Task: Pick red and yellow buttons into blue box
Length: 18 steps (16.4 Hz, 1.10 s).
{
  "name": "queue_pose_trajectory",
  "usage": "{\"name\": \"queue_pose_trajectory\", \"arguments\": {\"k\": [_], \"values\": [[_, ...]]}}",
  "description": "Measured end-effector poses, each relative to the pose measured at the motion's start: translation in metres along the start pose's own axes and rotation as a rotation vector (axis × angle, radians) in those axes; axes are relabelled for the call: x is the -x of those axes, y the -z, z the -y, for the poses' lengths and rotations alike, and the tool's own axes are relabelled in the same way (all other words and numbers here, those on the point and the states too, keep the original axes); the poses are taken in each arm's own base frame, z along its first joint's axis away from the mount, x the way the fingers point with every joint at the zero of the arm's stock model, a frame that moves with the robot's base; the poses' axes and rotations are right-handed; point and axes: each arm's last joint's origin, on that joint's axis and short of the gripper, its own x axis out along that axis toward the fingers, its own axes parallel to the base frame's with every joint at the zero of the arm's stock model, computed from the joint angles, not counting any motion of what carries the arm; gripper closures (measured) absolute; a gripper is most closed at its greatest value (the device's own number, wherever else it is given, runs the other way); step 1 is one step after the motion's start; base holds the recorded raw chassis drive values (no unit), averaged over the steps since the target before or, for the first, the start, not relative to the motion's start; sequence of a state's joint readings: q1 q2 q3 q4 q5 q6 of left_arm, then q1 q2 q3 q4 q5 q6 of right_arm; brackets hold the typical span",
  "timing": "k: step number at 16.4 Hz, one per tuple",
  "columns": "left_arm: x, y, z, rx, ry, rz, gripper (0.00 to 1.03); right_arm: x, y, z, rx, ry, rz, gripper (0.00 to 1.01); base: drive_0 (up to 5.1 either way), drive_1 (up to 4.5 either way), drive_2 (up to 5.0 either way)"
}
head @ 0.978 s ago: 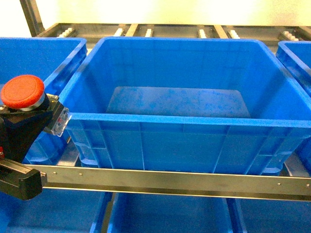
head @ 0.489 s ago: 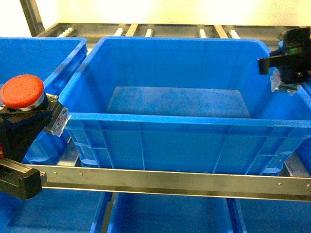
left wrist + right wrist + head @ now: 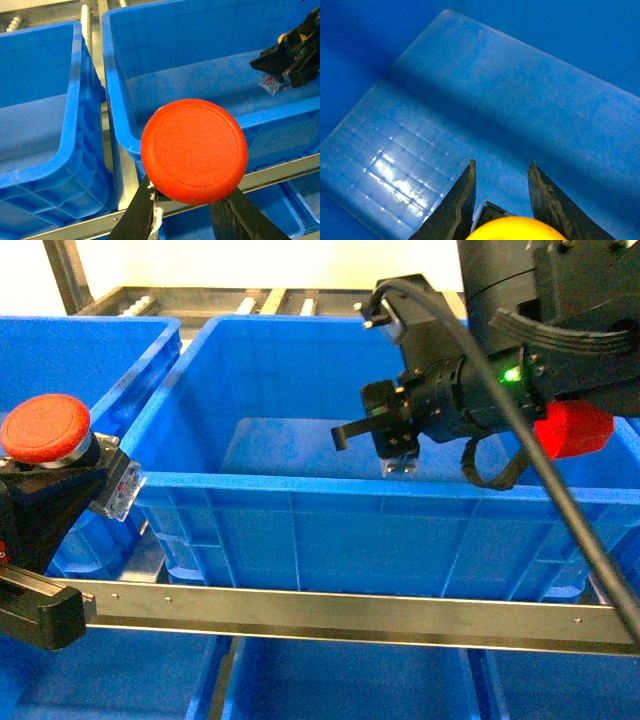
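The red button [image 3: 45, 428] sits at the far left, outside the blue box [image 3: 340, 490], with my left gripper [image 3: 70, 468] shut on its dark body. In the left wrist view its red cap [image 3: 194, 150] hides the body between the fingers [image 3: 137, 215]. My right gripper [image 3: 385, 440] hangs over the inside of the box, shut on the yellow button. Only that button's clear underside [image 3: 400, 466] shows in the head view. In the right wrist view the yellow cap [image 3: 512, 230] lies between the fingers, behind the gripper's [image 3: 502, 164] tips, above the bare box floor [image 3: 495, 100].
Another blue box [image 3: 90, 350] stands to the left and one [image 3: 612, 350] to the right. More boxes [image 3: 340, 680] sit on the level below. A metal rail [image 3: 350, 612] runs across the front and rollers [image 3: 300, 305] lie behind. The right arm [image 3: 560, 340] fills the upper right.
The right arm came in from the right edge and moved left to over the middle of the box, carrying the yellow button. The left gripper with the red button has stayed put.
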<state>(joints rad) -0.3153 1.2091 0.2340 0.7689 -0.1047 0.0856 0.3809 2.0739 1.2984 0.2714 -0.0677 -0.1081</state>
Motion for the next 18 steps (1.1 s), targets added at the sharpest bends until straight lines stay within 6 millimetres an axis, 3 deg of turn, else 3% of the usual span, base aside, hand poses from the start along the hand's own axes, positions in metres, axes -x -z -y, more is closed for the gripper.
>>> {"name": "queue_pose_trajectory", "arguments": {"k": [2, 6, 8, 9, 12, 16, 18], "values": [[0.0, 0.0, 0.0, 0.0, 0.0, 0.0, 0.84, -0.012, 0.008, 0.001, 0.017, -0.006, -0.038, 0.7, 0.0, 0.0, 0.0], [0.0, 0.0, 0.0, 0.0, 0.0, 0.0, 0.84, -0.012, 0.006, 0.004, 0.028, 0.009, 0.003, 0.25, 0.0, 0.0, 0.0], [0.0, 0.0, 0.0, 0.0, 0.0, 0.0, 0.84, 0.01, 0.003, 0.004, 0.001, 0.03, 0.071, 0.01, 0.0, 0.0, 0.0], [0.0, 0.0, 0.0, 0.0, 0.0, 0.0, 0.84, 0.032, -0.003, 0.008, -0.01, 0.066, 0.138, 0.03, 0.0, 0.0, 0.0], [0.0, 0.0, 0.0, 0.0, 0.0, 0.0, 0.84, 0.126, -0.022, 0.021, -0.042, 0.204, 0.367, 0.03, 0.0, 0.0, 0.0], [0.0, 0.0, 0.0, 0.0, 0.0, 0.0, 0.84, 0.225, 0.005, 0.029, -0.091, 0.383, 0.499, 0.03, 0.0, 0.0, 0.0], [0.0, 0.0, 0.0, 0.0, -0.002, 0.0, 0.84, 0.263, 0.038, 0.025, -0.147, 0.467, 0.51, 0.03, 0.0, 0.0, 0.0]]}}
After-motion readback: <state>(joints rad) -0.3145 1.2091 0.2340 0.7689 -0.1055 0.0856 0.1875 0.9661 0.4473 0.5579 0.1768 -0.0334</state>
